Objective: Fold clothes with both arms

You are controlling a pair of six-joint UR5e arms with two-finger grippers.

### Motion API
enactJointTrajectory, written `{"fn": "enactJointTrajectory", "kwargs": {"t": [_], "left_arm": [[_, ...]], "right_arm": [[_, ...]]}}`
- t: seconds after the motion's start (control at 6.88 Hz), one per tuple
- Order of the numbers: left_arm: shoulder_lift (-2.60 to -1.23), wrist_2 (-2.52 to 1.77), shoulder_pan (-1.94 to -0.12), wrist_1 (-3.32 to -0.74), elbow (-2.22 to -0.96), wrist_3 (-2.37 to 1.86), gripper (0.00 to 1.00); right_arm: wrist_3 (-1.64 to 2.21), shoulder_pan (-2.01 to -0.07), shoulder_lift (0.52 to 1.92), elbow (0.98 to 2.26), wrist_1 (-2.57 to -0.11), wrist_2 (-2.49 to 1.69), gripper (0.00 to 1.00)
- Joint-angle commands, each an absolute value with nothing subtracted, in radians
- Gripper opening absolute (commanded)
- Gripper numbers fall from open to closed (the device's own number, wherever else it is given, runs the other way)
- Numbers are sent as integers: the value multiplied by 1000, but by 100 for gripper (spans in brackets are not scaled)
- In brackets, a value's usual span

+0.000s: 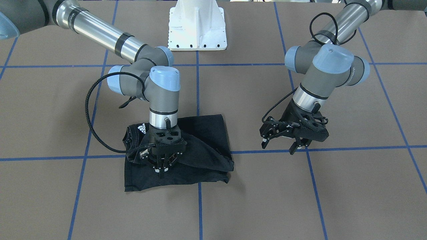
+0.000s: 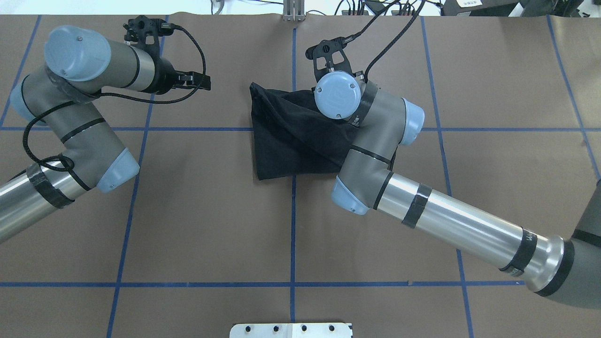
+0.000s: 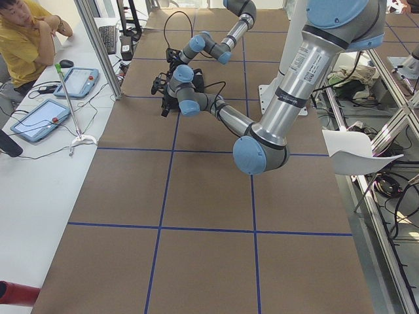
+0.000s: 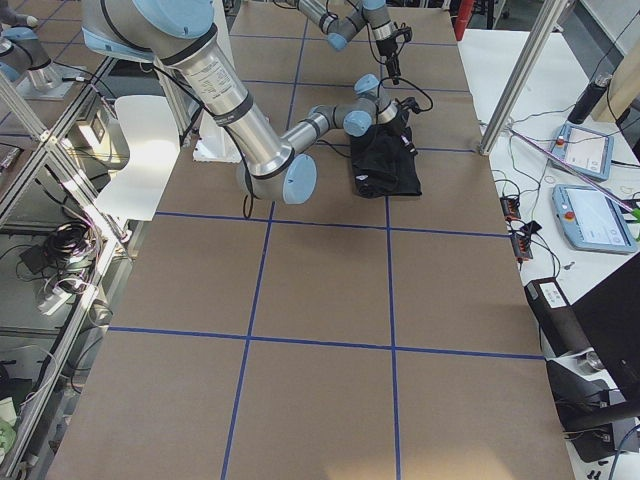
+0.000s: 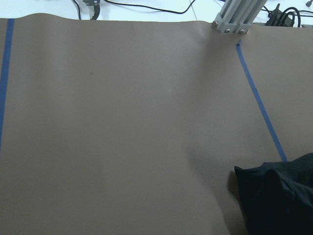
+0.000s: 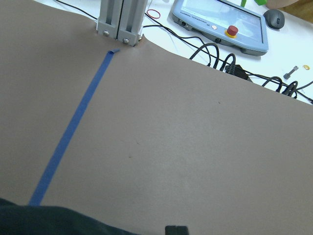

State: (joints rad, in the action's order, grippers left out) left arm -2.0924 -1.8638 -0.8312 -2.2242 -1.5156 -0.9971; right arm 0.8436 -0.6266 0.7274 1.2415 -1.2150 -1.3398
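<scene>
Black T-shirt (image 1: 206, 140) lies bunched under my right gripper (image 1: 162, 170), whose jaws are shut above its cloth; my left gripper (image 1: 299, 146) hangs, jaws spread, well apart over the table (image 1: 350, 186).

Left arm (image 2: 84, 141): elbow bent, forearm folded back, wrist tilted.
Left gripper (image 1: 279, 146): fingers spread wide apart, angled downward, holding nothing.
Right arm (image 2: 446, 220): stretched in toward the centre, wrist tilted.
Right gripper (image 1: 162, 165): angled down, fingers drawn together, holding nothing.

Six views, one shared table (image 2: 188, 225)
</scene>
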Motion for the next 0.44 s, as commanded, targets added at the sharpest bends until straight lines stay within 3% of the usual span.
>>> {"fn": "enactJointTrajectory", "kwargs": {"t": [0.0, 0.15, 0.29], "left_arm": [[-2092, -1864, -831, -2224, -1516, -997, 100], [-2091, -1864, -831, -2224, -1523, -999, 100], [-2086, -1864, -831, -2223, -1535, -999, 100]], "right_arm": [[985, -597, 727, 1387, -1356, -1449, 8], [1058, -545, 736, 1492, -1496, -1440, 39], [1083, -467, 755, 1532, -1546, -1377, 61]]}}
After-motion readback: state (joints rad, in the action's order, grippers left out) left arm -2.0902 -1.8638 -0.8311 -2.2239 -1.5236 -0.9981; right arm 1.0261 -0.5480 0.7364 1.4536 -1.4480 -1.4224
